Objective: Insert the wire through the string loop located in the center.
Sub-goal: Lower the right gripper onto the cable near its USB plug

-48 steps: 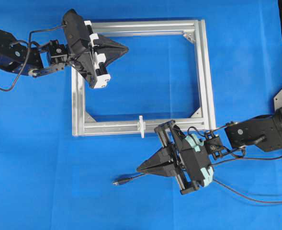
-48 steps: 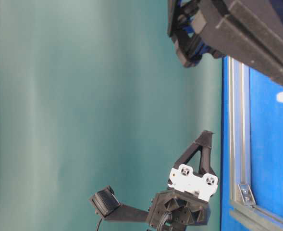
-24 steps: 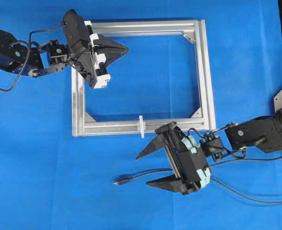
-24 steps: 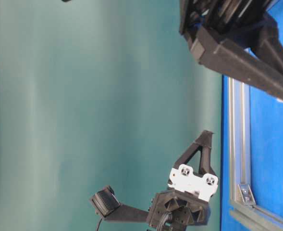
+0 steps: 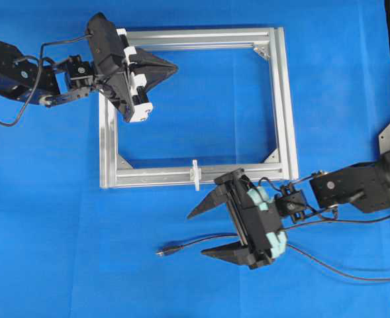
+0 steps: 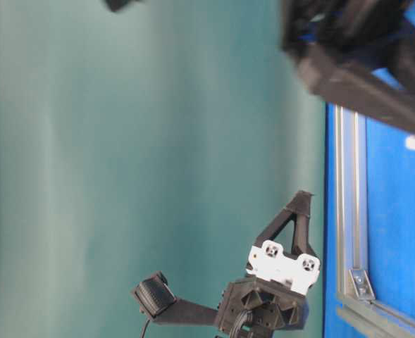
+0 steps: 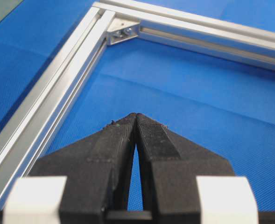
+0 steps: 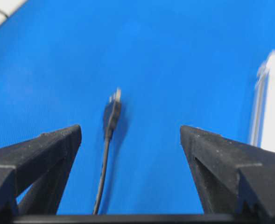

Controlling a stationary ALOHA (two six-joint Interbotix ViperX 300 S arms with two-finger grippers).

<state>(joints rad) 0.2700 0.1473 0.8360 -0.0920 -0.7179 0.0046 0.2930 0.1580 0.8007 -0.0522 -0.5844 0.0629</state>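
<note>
- We find no brand, no label and no writing that we can read on any part in these views.
- The right tool (image 5: 206, 233) stands wide open and holds nothing; its two black fingers (image 8: 39, 156) are far apart in the right wrist view.
- The wire (image 5: 201, 242) lies on the blue desk (image 5: 62, 252) between these two fingers, nearer to the lower one in the overhead view. We cannot tell if it touches that finger.
- The plug (image 8: 112, 111) of the wire lies ahead of the right fingertips, apart from them, with its silvery tip pointing away from the tool.
- The string loop (image 5: 195, 174) sits on the near bar of the silver frame (image 5: 284, 106), just beside the upper fingertip of the right tool and not touching it.
- The left tool (image 5: 172, 67) is fully closed, the two fingers pressed together at the tips, with nothing between them.
- The left tool points into the inside of the frame, near its top left corner in the overhead view, well apart from the string loop.
- Ahead of the left tool, inside the frame bars, we see only bare blue desk.
- Beyond the right tool, past the plug, the desk is also open blue surface.
</note>
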